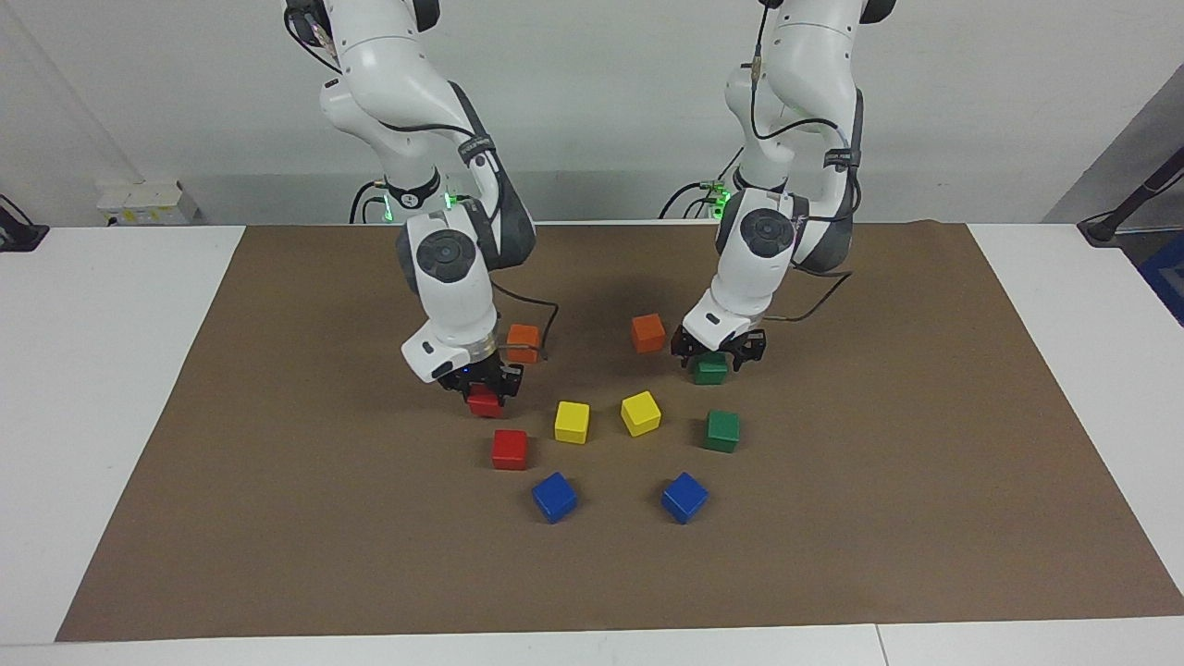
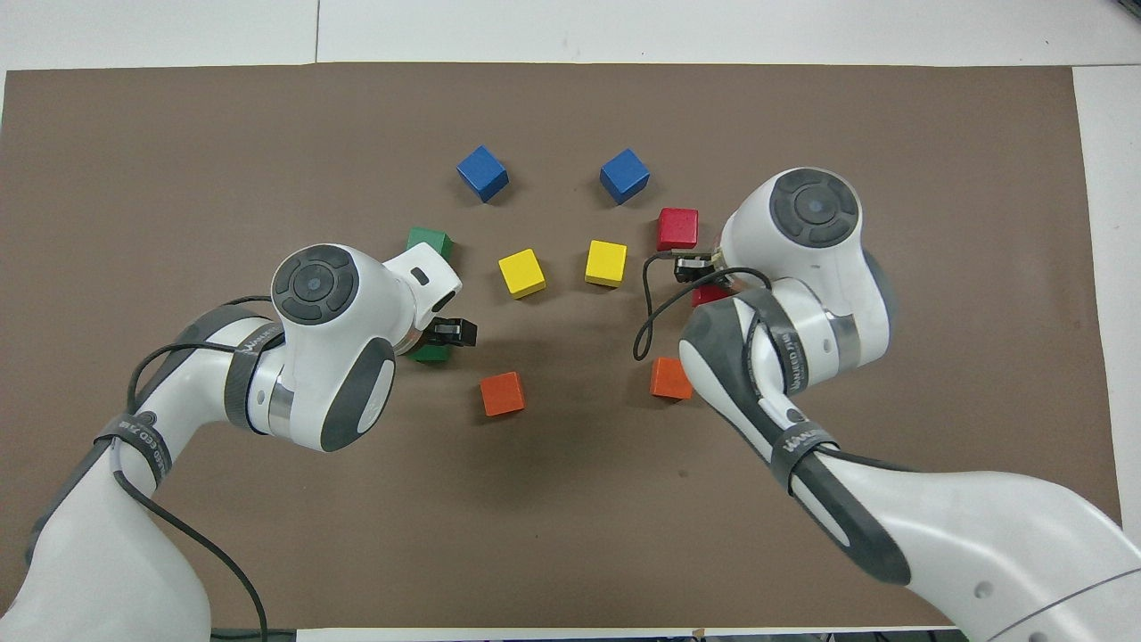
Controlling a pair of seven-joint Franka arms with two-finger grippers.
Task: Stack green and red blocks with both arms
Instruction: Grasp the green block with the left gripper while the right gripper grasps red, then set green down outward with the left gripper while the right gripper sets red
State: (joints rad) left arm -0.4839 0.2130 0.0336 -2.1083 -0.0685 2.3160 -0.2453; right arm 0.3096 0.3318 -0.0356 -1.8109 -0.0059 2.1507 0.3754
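Nothing stacked: my right gripper (image 1: 483, 388) pinched one red block (image 1: 485, 402), just clear of the mat, near the second red block (image 1: 509, 449); my left gripper (image 1: 718, 351), spread, straddled one green block (image 1: 710, 369), the second green block (image 1: 721, 430) untouched.
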